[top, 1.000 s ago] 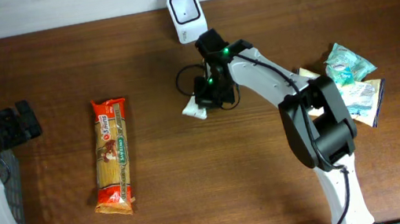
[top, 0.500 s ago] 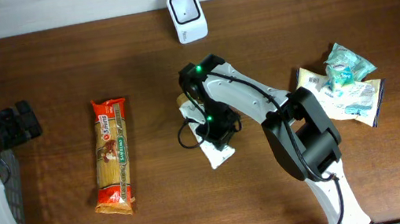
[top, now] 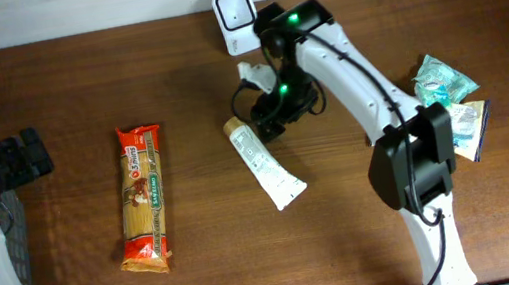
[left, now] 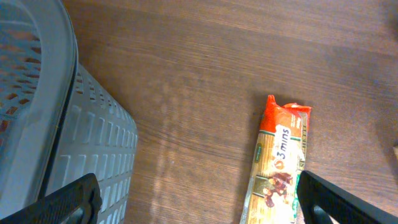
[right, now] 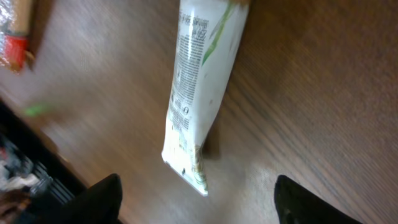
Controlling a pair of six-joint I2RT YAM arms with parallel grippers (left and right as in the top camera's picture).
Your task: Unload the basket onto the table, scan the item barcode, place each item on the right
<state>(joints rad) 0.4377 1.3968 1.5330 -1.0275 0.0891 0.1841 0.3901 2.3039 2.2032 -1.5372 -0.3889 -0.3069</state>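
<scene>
Right fingers (right: 102, 202) are spread wide with nothing between them. The right gripper (top: 268, 118) hangs over the table between the scanner (top: 237, 9) and the tube (top: 262, 161). Left fingers (left: 68, 199) are spread too and empty, far to the scanner's left over the grey basket (left: 37, 124).

The tube lies flat on the wood on the near side of the scanner, free of both grippers. Its tan cap end is nearer the scanner and its crimped tail points away. Fine print faces up in the right wrist view, but I can't pick out a barcode.

Handling guess:
- It looks light, so weight shouldn't be an issue.
- The body is soft plastic and will squash, and a hard pinch could buckle it or twist it.
- The glossy skin is probably slippery, so expect it to skate on the wood if nudged.
- The cap and shoulder are the stiffest part. The crimped tail is thin and flat.

Grip: straddle the narrow width near the cap shoulder with moderate squeeze, keeping the printed face uncovered. It sits low, so the fingertips must come down nearly to the table.

The pasta packet (top: 144, 194) lies well to the scanner's left, and the packet pile (top: 445, 99) to its right. Neither is in the way.
</scene>
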